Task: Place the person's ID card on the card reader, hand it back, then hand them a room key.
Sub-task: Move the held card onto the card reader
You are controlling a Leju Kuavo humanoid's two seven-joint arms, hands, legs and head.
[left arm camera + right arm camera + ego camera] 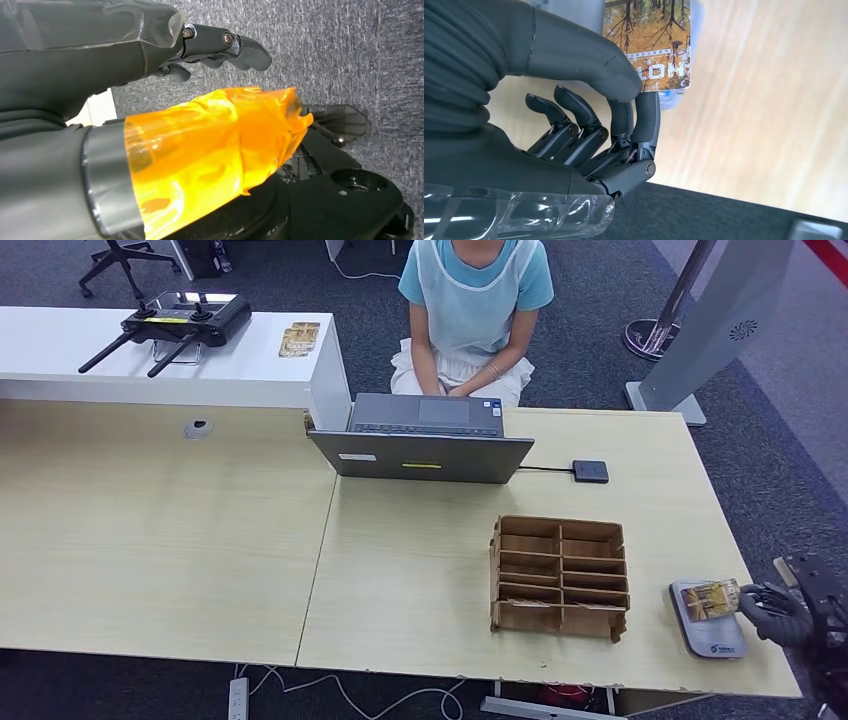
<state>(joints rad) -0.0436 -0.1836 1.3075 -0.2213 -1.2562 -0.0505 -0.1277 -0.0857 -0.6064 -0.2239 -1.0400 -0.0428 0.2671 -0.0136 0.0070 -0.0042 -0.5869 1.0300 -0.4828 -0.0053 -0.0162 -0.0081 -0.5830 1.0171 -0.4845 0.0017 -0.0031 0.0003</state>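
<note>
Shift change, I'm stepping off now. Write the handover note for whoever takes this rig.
Right hand: pinching the card between thumb and fingers, over the grey card reader at the table's right front corner.
Left hand: hanging over carpet, fingers curled, holding nothing.
Cardboard divider tray: mid-table; contents not discernible.
Person: seated behind the laptop.
Done: card brought to the reader.
Left: return the card, then hand over a room key.

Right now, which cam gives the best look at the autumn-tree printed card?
Right wrist view: the autumn-tree printed card is close up, print legible, pinched between the thumb and fingers of the right hand. Head view shows it small over the grey card reader. Left wrist view faces carpet.
</note>
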